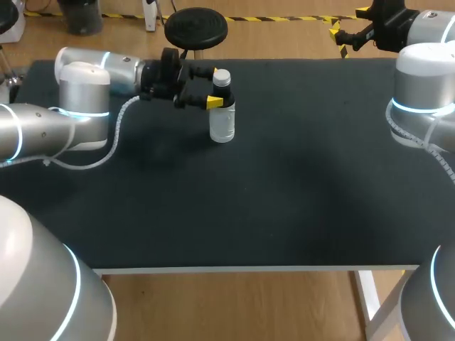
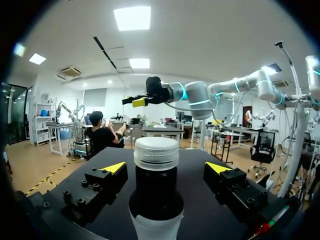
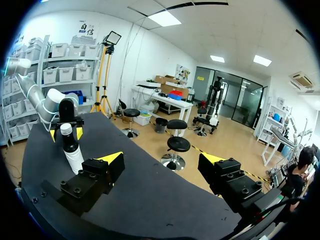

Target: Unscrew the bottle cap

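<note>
A dark bottle point(image 1: 222, 117) with a white label and a white cap point(image 1: 222, 75) stands upright on the black table, back left of centre. My left gripper point(image 1: 211, 87) comes in level from the left and straddles the bottle's neck, open. In the left wrist view the cap point(image 2: 156, 152) rises between the yellow fingertips point(image 2: 115, 167), with a gap on each side. My right gripper point(image 1: 348, 21) hangs open beyond the table's back right edge, holding nothing. Its own view shows the right gripper point(image 3: 162, 160) wide apart, with the bottle point(image 3: 72, 150) far ahead beside the left gripper point(image 3: 66, 133).
The black tabletop point(image 1: 298, 185) stretches wide to the right of and in front of the bottle, ending in a white front edge point(image 1: 256, 270). My left arm's white cable point(image 1: 117, 131) loops over the table's left part.
</note>
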Motion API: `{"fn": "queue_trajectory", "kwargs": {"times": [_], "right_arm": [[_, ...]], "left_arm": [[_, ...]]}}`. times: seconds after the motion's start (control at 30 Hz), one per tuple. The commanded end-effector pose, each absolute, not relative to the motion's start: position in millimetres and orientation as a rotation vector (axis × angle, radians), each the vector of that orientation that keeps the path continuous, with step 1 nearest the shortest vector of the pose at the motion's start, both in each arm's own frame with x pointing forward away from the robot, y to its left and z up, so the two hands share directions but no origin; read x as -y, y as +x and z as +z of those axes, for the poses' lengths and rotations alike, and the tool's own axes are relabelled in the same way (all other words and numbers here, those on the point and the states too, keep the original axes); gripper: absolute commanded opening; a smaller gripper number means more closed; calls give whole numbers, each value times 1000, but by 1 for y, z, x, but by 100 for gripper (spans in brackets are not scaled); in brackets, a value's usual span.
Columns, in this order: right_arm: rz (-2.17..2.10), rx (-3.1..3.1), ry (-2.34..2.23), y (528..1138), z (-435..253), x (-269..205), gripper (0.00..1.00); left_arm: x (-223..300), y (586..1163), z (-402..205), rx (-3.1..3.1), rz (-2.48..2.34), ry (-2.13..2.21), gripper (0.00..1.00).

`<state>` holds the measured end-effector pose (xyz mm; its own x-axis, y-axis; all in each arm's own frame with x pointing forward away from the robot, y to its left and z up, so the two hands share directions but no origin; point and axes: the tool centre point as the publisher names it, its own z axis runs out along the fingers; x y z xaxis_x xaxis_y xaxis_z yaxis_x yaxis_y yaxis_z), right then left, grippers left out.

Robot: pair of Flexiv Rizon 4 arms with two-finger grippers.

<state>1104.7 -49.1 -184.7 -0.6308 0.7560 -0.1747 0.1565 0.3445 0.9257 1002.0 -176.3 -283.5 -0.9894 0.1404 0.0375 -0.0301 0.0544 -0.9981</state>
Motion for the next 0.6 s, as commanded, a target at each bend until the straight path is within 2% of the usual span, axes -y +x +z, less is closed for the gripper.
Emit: {"fn": "queue_trajectory", "kwargs": {"times": [0.03,0.17,0.23,0.27,0.4,0.5,0.6], "right_arm": [[1291,-2011,793,1105,-185,50,100],[1291,-2011,793,1105,-185,50,100],[1291,-2011,793,1105,-185,50,100],[1291,-2011,793,1105,-185,50,100],[1291,-2011,793,1105,-185,50,100],[1291,-2011,793,1105,-185,50,100],[1291,-2011,793,1105,-185,50,100]], "left_arm": [[176,1005,-285,2181,2071,-121,100],[177,1005,-286,2183,2070,-121,99],[177,1005,-286,2183,2069,-122,58],[177,1005,-286,2184,2069,-122,45],[177,1006,-285,2184,2072,-123,36],[177,1006,-285,2185,2072,-123,34],[177,1006,-285,2186,2072,-124,22]]}}
